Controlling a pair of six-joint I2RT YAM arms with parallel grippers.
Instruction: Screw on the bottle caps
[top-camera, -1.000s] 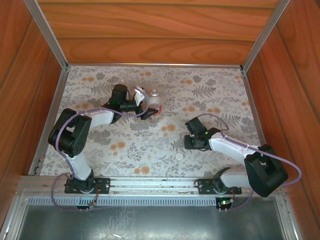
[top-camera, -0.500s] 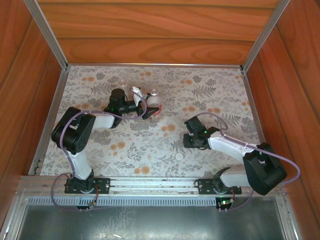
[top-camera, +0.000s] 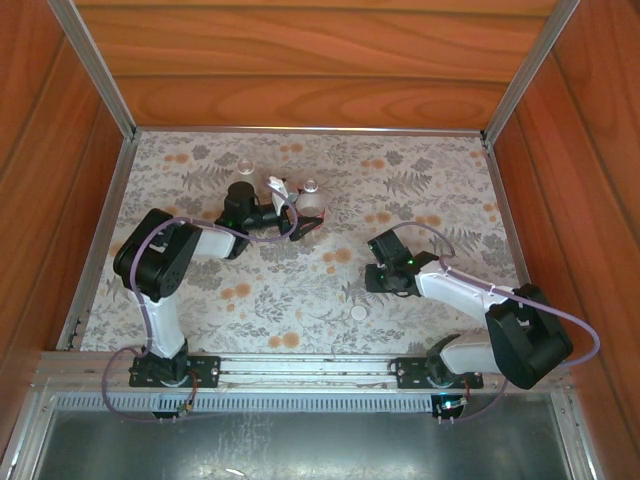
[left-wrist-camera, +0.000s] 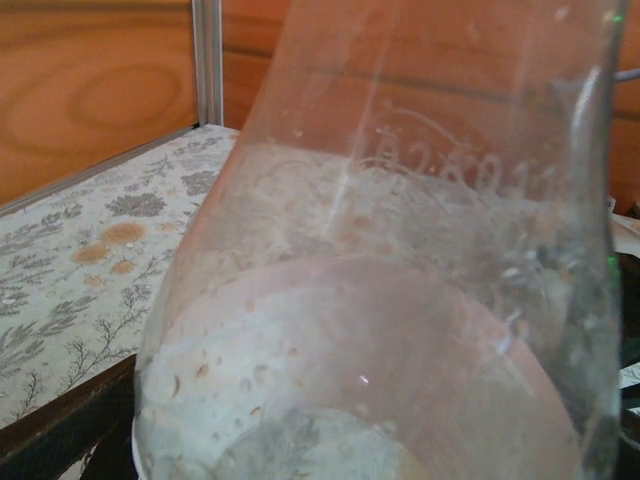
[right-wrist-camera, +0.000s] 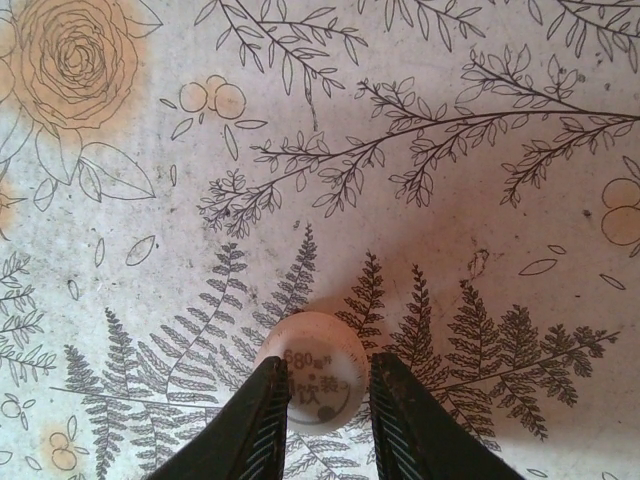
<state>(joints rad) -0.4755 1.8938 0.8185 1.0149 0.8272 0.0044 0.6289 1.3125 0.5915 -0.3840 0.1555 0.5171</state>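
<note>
One cap lies on the cloth, well before the bottle.

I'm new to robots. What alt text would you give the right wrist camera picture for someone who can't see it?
Two dark fingers of the right claw point at a small round white plastic cap with grey printed characters, lying on a pale cloth printed with grey ferns and branches. An orange rose print sits in the top left corner.

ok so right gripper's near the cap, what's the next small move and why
Probably open the right gripper and move it down onto the cap: its fingers don't yet hold the white cap, which seems to lie on the cloth, and it must reach the bottle at the left gripper.
</note>
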